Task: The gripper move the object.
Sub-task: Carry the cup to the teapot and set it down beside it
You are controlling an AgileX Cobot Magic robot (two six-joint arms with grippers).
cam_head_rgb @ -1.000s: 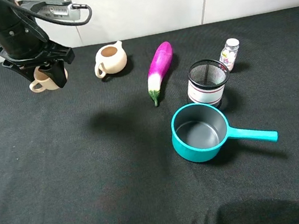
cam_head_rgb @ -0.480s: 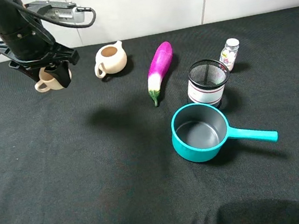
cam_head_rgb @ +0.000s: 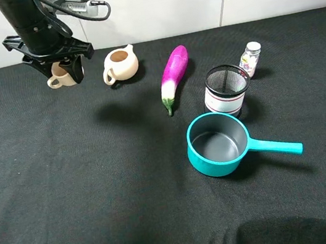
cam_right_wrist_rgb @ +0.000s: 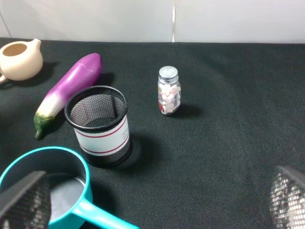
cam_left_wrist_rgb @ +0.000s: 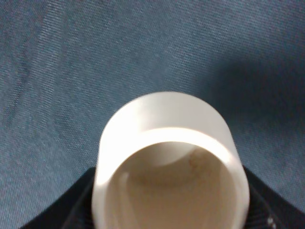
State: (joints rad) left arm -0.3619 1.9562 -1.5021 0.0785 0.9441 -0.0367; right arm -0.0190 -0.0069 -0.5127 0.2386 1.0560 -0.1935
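Note:
The small beige cup (cam_head_rgb: 58, 77) with a loop handle hangs in my left gripper (cam_head_rgb: 64, 70) at the back left, above the black cloth and just left of the round spouted pitcher (cam_head_rgb: 121, 64). In the left wrist view the cup (cam_left_wrist_rgb: 167, 157) fills the lower middle of the frame with its tan inside showing, and the black fingers (cam_left_wrist_rgb: 76, 212) press on both sides of it. My right gripper (cam_right_wrist_rgb: 157, 205) is open and empty, its mesh-patterned fingertips (cam_right_wrist_rgb: 24, 202) far apart, high over the front right of the table.
A purple eggplant (cam_head_rgb: 174, 76) lies right of the pitcher. A black mesh pen holder (cam_head_rgb: 227, 89), a small bottle (cam_head_rgb: 251, 58) and a teal saucepan (cam_head_rgb: 217, 144) with its handle pointing right stand at the middle right. A white wall runs behind the table.
My left gripper has carried the cup to the right and slightly back, toward the pitcher. The right gripper and the other objects have not moved.

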